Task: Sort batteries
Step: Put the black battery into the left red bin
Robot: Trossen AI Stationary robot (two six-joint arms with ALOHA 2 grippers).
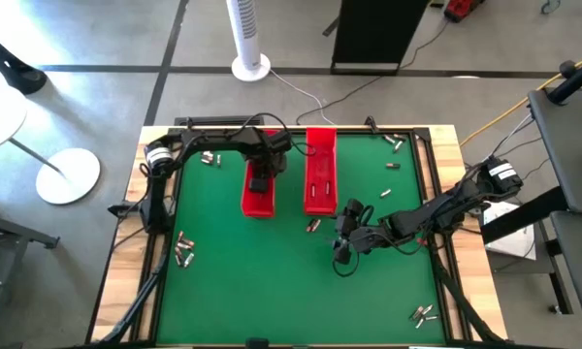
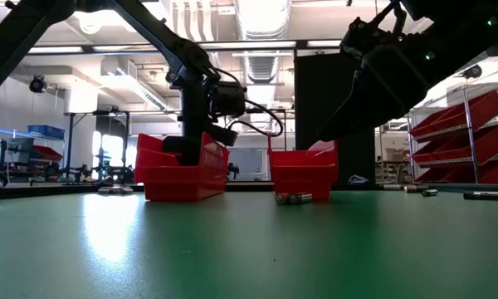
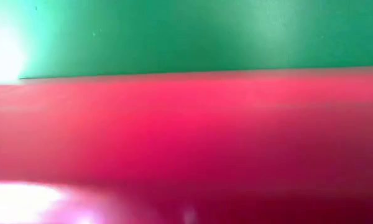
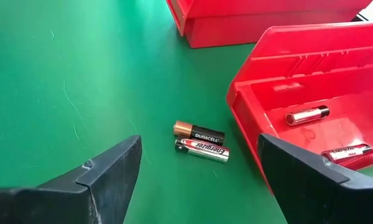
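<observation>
Wide-open fingers of the right hand are held above two batteries beside a red tray. Left hand is lowered into the other tray; its state cannot be told.

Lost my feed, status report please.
Left gripper down inside left red tray. Right gripper open, above two batteries beside right red tray. Path unobstructed.
</observation>
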